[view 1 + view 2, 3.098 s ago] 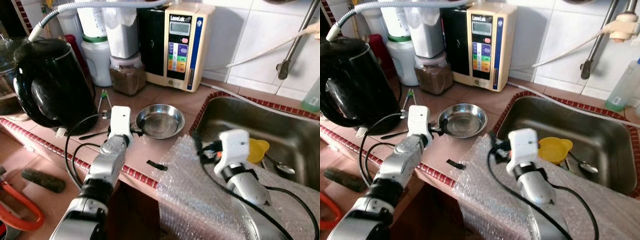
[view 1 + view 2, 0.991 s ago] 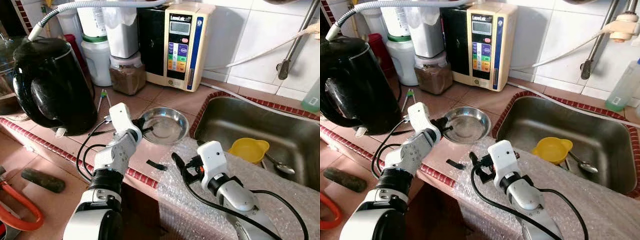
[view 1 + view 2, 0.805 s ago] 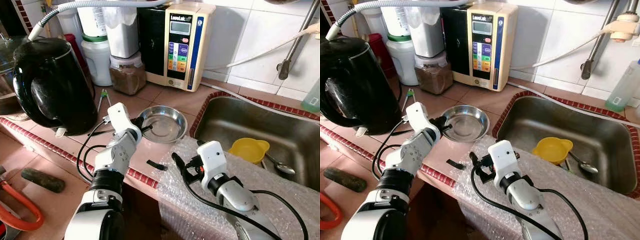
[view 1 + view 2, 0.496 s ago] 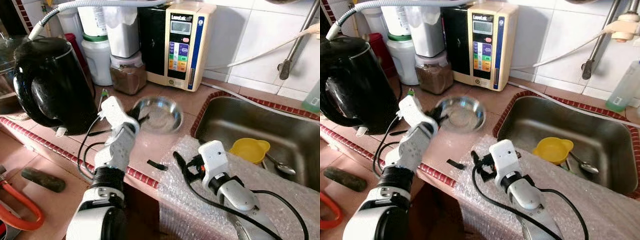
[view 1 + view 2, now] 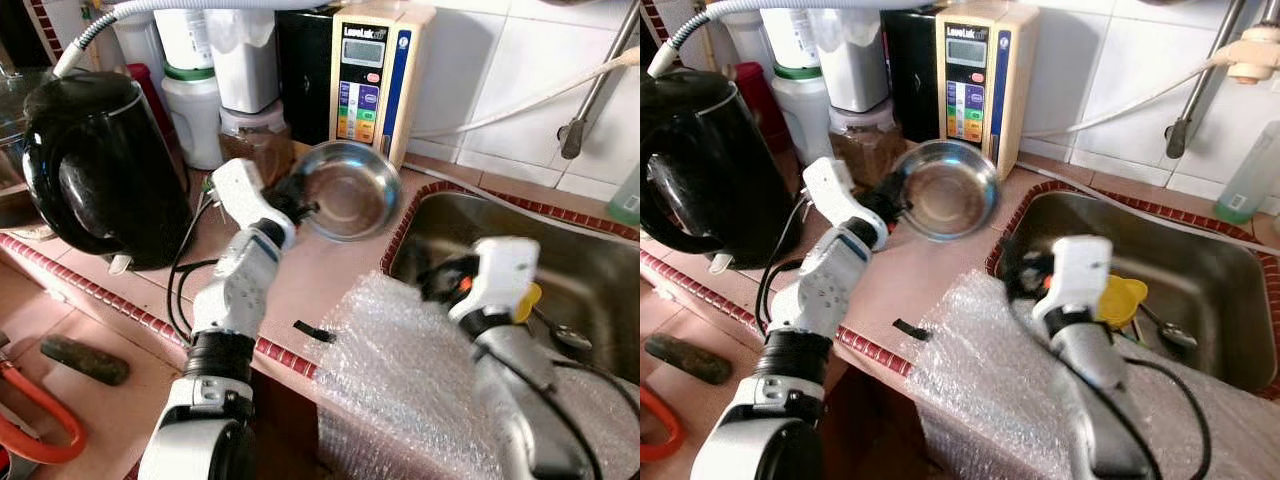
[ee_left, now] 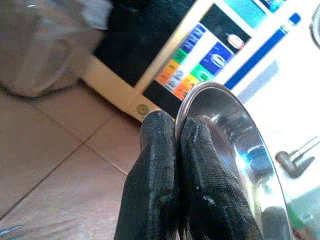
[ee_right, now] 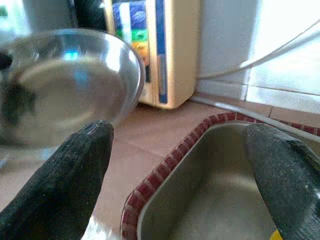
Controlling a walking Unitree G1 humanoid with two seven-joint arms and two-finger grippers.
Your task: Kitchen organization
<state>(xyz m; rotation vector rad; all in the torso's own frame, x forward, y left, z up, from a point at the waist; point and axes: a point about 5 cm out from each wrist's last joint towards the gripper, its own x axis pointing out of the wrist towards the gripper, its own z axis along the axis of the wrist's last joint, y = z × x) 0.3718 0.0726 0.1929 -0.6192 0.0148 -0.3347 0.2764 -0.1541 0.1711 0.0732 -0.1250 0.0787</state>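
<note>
Steel bowl (image 5: 345,189) pinched in left tool (image 6: 172,150) before LeveLuk unit (image 5: 365,75); right tool (image 7: 180,165) spread.

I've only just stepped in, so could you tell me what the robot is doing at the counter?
The left tool is shut on the rim of a steel bowl and holds it tilted in the air above the counter, in front of the cream water machine. The right tool is open above the near edge of the sink, pointing towards the bowl. A yellow cup and a spoon lie in the sink, and bubble wrap covers the counter's front edge.
</note>
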